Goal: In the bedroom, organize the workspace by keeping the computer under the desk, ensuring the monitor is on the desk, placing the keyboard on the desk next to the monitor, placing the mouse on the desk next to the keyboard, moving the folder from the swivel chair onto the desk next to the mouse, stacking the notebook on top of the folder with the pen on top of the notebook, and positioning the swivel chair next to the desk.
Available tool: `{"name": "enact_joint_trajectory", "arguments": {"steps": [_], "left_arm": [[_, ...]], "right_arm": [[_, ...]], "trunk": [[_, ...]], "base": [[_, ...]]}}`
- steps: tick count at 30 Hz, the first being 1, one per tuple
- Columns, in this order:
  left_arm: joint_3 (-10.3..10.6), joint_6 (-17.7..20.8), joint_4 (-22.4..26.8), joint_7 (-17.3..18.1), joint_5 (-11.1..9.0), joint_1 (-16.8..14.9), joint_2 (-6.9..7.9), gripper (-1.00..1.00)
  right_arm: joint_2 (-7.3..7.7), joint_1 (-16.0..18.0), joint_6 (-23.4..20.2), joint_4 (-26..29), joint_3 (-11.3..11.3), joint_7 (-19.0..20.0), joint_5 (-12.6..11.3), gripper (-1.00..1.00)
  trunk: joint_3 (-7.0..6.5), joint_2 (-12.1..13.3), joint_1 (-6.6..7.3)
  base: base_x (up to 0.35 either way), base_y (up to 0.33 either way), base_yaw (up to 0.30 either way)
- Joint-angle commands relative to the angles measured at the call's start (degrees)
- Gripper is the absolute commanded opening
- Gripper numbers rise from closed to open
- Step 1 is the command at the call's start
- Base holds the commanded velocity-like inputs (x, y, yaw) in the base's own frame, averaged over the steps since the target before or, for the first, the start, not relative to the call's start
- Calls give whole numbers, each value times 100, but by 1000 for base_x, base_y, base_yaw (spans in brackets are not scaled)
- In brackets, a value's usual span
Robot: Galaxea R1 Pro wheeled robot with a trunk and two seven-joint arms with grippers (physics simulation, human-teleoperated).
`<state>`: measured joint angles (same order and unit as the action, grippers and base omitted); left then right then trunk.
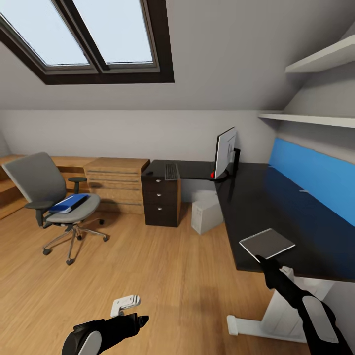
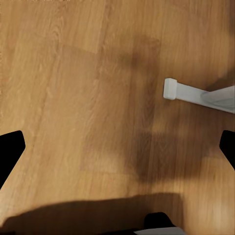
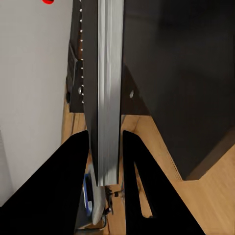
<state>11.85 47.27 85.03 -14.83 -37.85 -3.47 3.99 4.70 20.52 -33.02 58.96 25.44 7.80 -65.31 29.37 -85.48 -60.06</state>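
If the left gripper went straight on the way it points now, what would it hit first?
Most likely the wooden floor: the left gripper points down at bare boards, jaws wide apart. The white desk foot lies off to one side.

left hand (image 1: 140, 320) spread wide and low, right hand (image 1: 258, 258) pinched closed, arm extended

We see a glossy black desk (image 1: 276, 207) top that reflects light, over a warm wood-plank floor (image 1: 162, 276) with a smooth satin sheen. The swivel chair (image 1: 54, 197) wears matt grey cloth on a shiny metal base. The notebook (image 1: 266, 243) looks smooth grey, its page edges (image 3: 108, 88) paper-like.
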Motion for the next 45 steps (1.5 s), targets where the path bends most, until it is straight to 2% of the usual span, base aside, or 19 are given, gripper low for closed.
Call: {"name": "enact_joint_trajectory", "arguments": {"steps": [1, 4, 6, 9, 13, 14, 16, 19, 25, 26, 31, 40, 45], "left_arm": [[10, 10, 6, -58, -59, -4, 5, 100], [10, 10, 5, -56, -57, -4, 5, 100], [12, 10, 5, -49, -55, -4, 5, 100], [16, 10, 5, -42, -52, -4, 5, 100], [42, 4, 5, -39, -48, -4, 5, 100], [49, 2, 5, -38, -48, -4, 5, 100], [51, 2, 5, -38, -48, -4, 5, 100], [53, 1, 5, -38, -47, -4, 5, 100], [54, 1, 5, -39, -47, -4, 5, 100], [54, 1, 5, -41, -47, -4, 5, 100], [54, 1, 5, -45, -47, -4, 5, 100], [81, 1, 5, -47, -47, -4, 5, 100], [94, 1, 5, -47, -47, -4, 5, 100]], "right_arm": [[-3, 5, -49, 1, -3, 20, 2, -100], [4, 5, -74, 13, -66, 23, -3, -100], [8, 5, -90, 55, -216, 53, -6, -100], [-1, 5, -95, 135, -319, 86, -7, -100], [-25, 5, -86, 185, -692, 106, 5, -100], [-24, 5, -65, 191, -1008, 112, 17, -100], [-23, 5, -56, 193, -1194, 114, 22, -100], [-27, 5, -50, 194, -1336, 114, 28, -100], [-29, 2, -47, 194, -1491, 105, 37, -100], [-27, 4, -46, 195, -1584, 109, 37, -100], [-24, 4, -46, 188, -1613, 195, 18, -100], [-14, -2, -48, 133, -1613, 909, 19, -100], [-10, -4, -76, 126, -1613, 1093, 0, -100]], "trunk": [[-12, 38, 23], [-30, 78, 45], [-30, 78, 45], [-30, 78, 45], [-30, 78, 45], [-30, 78, 45], [-30, 78, 45], [-30, 78, 45], [-30, 78, 45], [-30, 78, 45], [-30, 78, 45], [-30, 78, 45], [-30, 78, 45]], "base": [[0, 0, 0], [0, 0, 0], [0, 0, 0], [0, 0, 2], [0, 0, 177], [0, 0, 255], [31, 31, 264], [117, 124, 273], [189, 202, 261], [213, 226, 86], [222, 230, 34], [228, 232, 5], [230, 231, 0]]}}
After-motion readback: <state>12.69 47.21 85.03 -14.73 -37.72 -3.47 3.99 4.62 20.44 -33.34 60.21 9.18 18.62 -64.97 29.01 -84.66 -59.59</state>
